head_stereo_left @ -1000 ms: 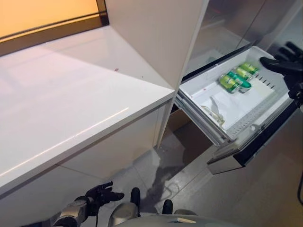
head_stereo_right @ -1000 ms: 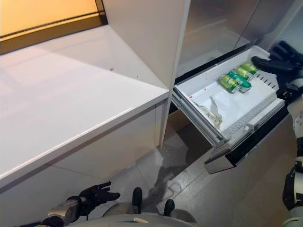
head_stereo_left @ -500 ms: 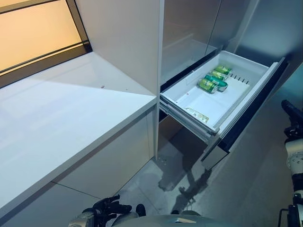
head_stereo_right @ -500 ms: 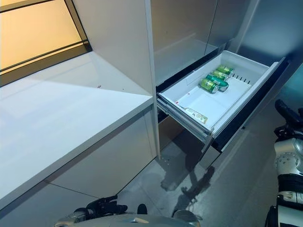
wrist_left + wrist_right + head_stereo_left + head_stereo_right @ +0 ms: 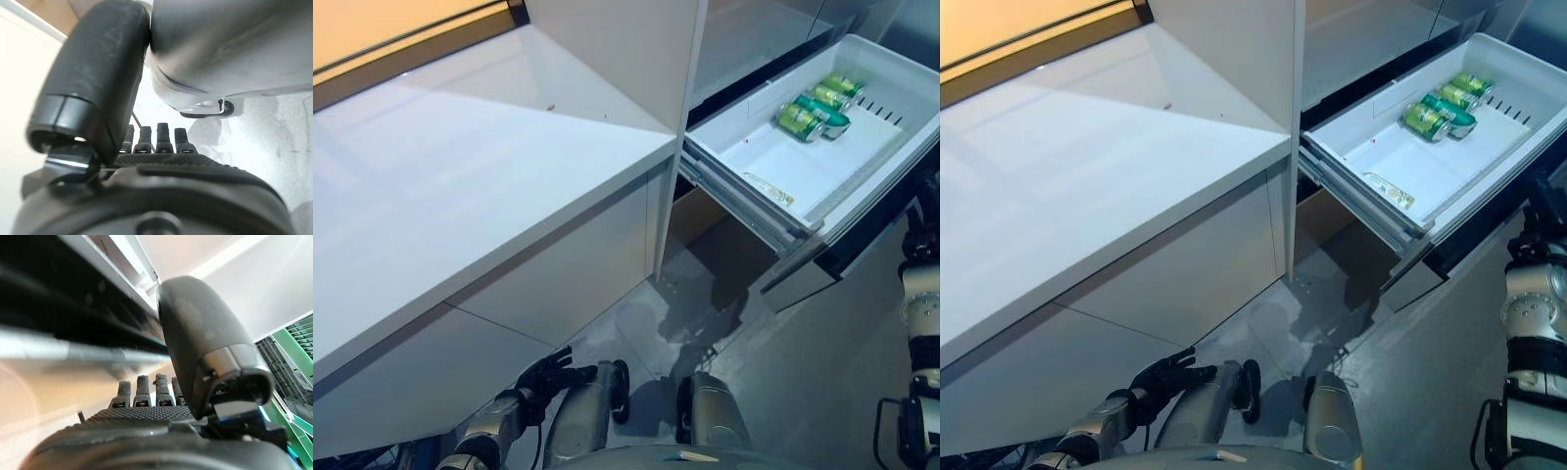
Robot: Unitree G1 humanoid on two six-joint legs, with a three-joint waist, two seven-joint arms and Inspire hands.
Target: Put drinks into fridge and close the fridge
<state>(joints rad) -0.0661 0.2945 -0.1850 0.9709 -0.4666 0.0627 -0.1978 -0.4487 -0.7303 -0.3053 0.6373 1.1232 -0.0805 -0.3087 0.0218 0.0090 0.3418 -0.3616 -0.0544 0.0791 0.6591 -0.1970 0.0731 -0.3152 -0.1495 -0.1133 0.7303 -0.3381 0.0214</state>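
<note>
The fridge drawer [image 5: 744,162] stands pulled out at the upper right. Green cans [image 5: 811,106] lie side by side at its far end. My right hand [image 5: 1540,201] is low at the right edge, beside the drawer's dark front panel [image 5: 867,245], and holds nothing. In the right wrist view its fingers [image 5: 144,387] are straight and point at the drawer front's metal handle bar [image 5: 73,352], apart from it. My left hand [image 5: 548,372] hangs low at the lower left, open and empty, fingers [image 5: 156,137] straight.
A long white counter [image 5: 460,166] runs along the left, ending at a tall white cabinet panel [image 5: 636,49] next to the fridge. A small flat packet [image 5: 769,189] lies in the drawer's near part. Grey floor [image 5: 783,372] lies below the drawer.
My right hand has come off the drawer's far rim by the cans and dropped beside the drawer front. The camera has shifted. The drawer stays open and the cans have not moved.
</note>
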